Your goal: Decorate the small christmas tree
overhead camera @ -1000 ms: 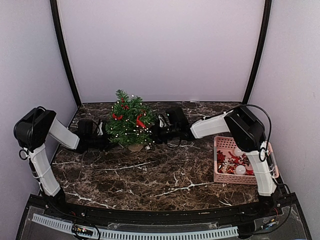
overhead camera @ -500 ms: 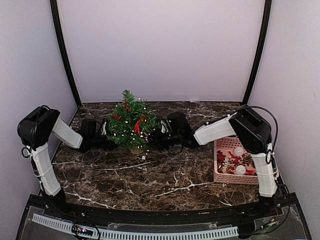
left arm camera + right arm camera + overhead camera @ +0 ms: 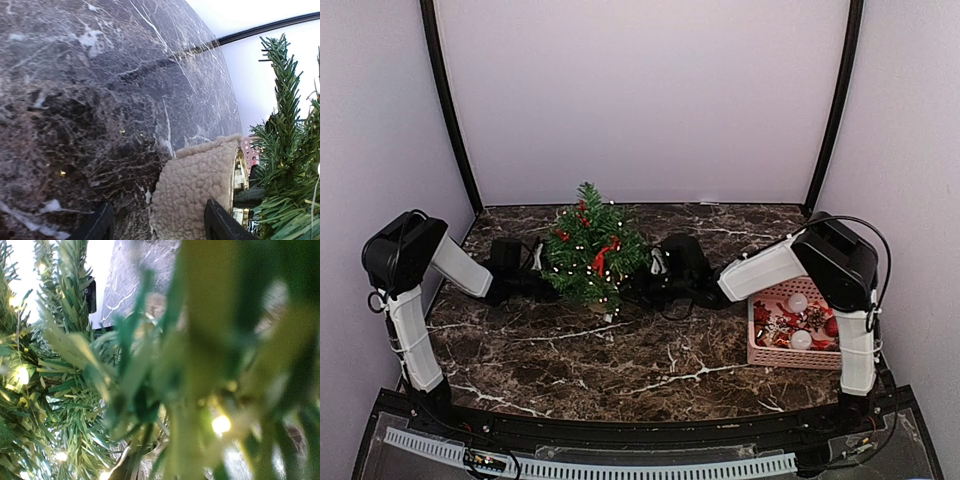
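The small christmas tree (image 3: 592, 252), dark green with lit bulbs and red bows, stands left of the table's middle between my two arms. In the left wrist view its tan fleecy pot base (image 3: 195, 195) lies between my left gripper's (image 3: 159, 226) black fingers. The jaws are apart, and marble shows between the left finger (image 3: 100, 225) and the pot. My left gripper also shows in the top view (image 3: 542, 283) at the tree's left side. My right gripper (image 3: 652, 270) is pushed into the tree's right side. Blurred branches (image 3: 150, 370) fill its wrist view and hide its fingers.
A pink basket (image 3: 760, 352) with white balls and red ornaments sits at the right edge beside my right arm. The dark marble table (image 3: 620, 370) is boxed in by pale walls and two black corner posts.
The tree has shifted to the right and slightly nearer, and both grippers have moved right along with it. The basket has not moved.
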{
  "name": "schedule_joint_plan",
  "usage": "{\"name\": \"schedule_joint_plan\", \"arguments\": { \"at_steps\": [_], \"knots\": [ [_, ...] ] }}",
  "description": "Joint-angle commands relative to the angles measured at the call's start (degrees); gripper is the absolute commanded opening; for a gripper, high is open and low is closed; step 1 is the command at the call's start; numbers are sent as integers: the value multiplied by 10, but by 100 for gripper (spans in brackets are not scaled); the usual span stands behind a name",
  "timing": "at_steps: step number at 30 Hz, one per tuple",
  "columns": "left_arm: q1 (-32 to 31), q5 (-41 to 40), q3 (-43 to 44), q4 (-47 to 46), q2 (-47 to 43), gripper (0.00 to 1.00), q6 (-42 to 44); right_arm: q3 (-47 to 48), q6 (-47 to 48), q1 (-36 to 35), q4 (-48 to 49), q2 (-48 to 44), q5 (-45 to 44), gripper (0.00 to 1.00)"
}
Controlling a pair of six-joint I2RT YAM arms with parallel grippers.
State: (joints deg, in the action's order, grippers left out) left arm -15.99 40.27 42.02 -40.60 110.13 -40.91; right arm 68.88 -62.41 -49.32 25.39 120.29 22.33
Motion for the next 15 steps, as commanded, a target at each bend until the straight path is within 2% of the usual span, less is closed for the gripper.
{"name": "schedule_joint_plan", "arguments": {
  "at_steps": [1,9,15],
  "knots": [
    [-17,30,17,-6,4,63,14,-28,-30,-11,58,-37,-36,23],
    [-21,27,25,-4,10,62,14,-51,-52,-15,64,-55,-63,23],
    [-19,5,26,6,1,63,17,-86,-56,-17,66,-87,-99,29]
  ]
}}
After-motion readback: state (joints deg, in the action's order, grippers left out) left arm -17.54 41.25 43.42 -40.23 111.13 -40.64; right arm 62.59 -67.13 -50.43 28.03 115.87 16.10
